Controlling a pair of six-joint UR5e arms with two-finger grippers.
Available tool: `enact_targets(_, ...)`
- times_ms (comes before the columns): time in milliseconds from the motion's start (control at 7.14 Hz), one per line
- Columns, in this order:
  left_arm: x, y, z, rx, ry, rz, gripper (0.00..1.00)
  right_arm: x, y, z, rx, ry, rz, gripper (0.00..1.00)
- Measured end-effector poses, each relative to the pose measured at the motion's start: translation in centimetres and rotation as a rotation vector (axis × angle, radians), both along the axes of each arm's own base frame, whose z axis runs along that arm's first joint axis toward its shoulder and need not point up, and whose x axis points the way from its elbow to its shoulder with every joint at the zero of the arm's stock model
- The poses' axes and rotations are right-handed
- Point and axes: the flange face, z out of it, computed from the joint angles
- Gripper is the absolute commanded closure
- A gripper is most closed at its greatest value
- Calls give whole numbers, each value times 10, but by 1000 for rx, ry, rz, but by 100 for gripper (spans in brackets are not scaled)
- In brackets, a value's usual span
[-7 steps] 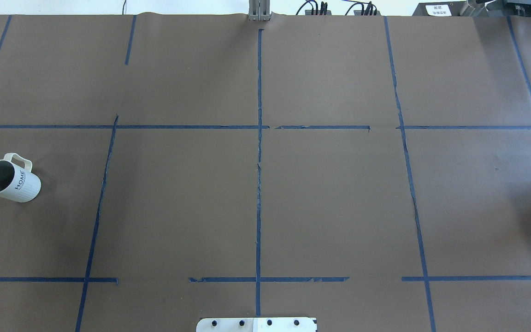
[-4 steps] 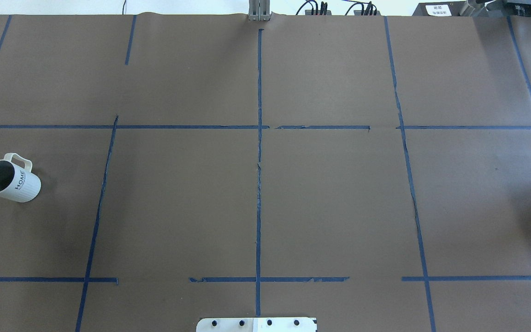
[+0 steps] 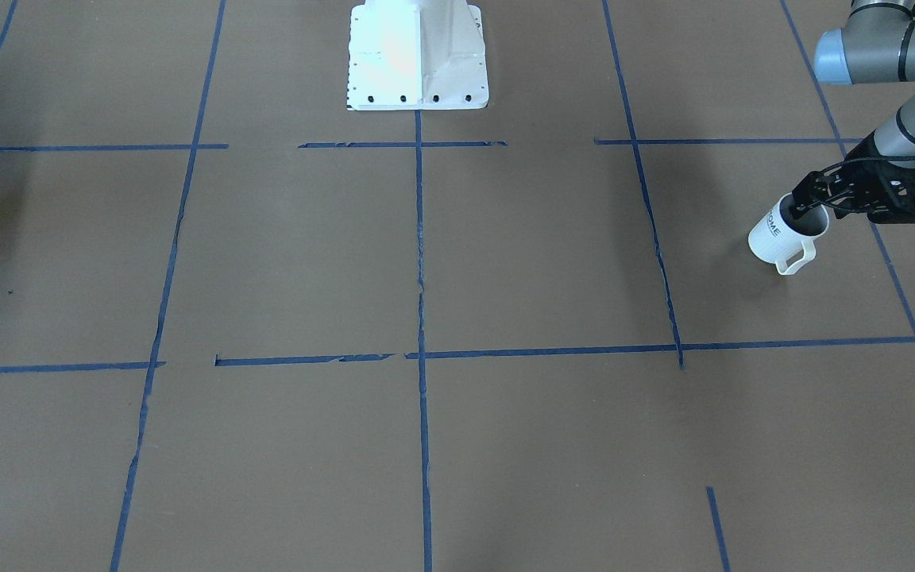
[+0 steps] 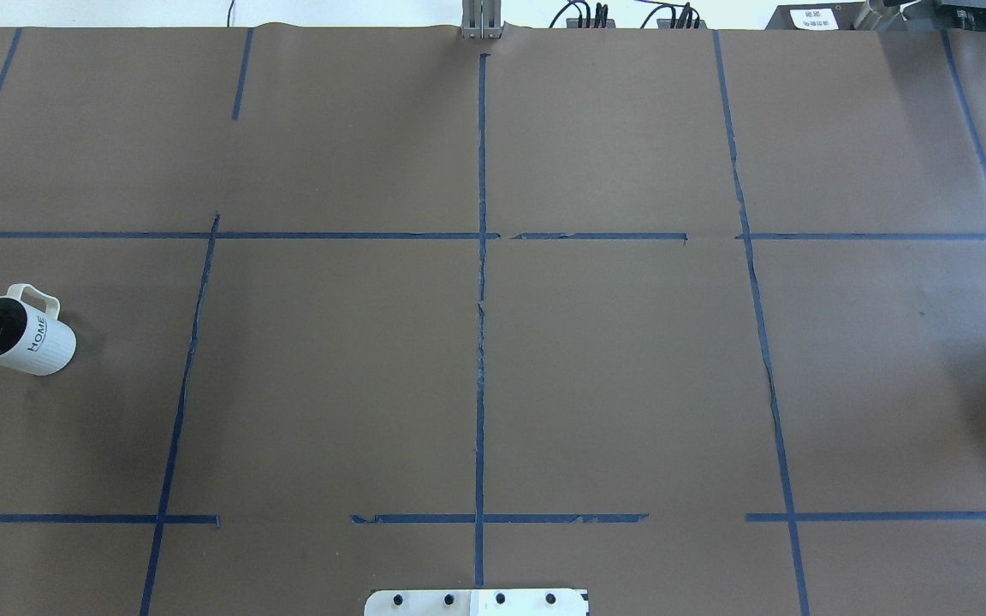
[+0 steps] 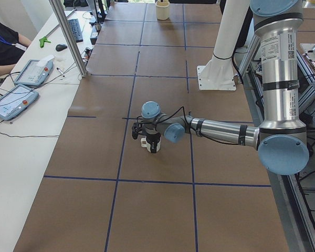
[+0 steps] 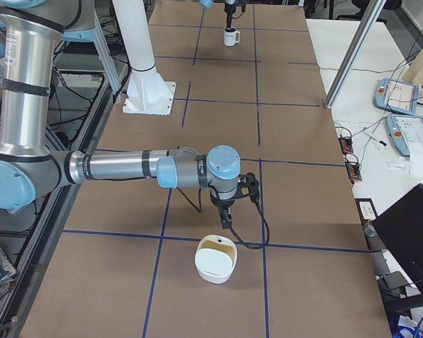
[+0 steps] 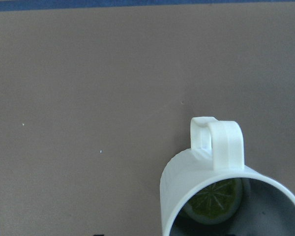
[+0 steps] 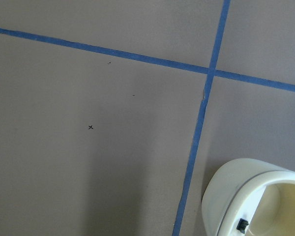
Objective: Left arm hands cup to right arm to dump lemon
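One cup (image 3: pixel 771 232), lemon (image 7: pixel 214 199) inside, stands under the left end effector (image 3: pixel 803 206).

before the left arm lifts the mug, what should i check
1. The HOME mug stands upright: ok.
2. The lemon lies inside the mug: ok.
3. The left end effector is at the mug's rim: ok.
4. The left end effector is clamped on the mug wall: not yet.
5. The right end effector is far from the mug, by the cream bowl: ok.
6. The right end effector is open for the handover: cannot tell.

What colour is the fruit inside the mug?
Dull yellow-green lemon, clearest in the left wrist view.
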Motion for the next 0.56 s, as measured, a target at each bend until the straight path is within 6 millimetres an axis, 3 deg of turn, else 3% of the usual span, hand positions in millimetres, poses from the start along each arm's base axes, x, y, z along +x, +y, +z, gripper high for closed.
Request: enact_targets(560, -19, -6, -6, 3, 5, -47, 100, 0, 0, -2, 2, 0, 2, 0)
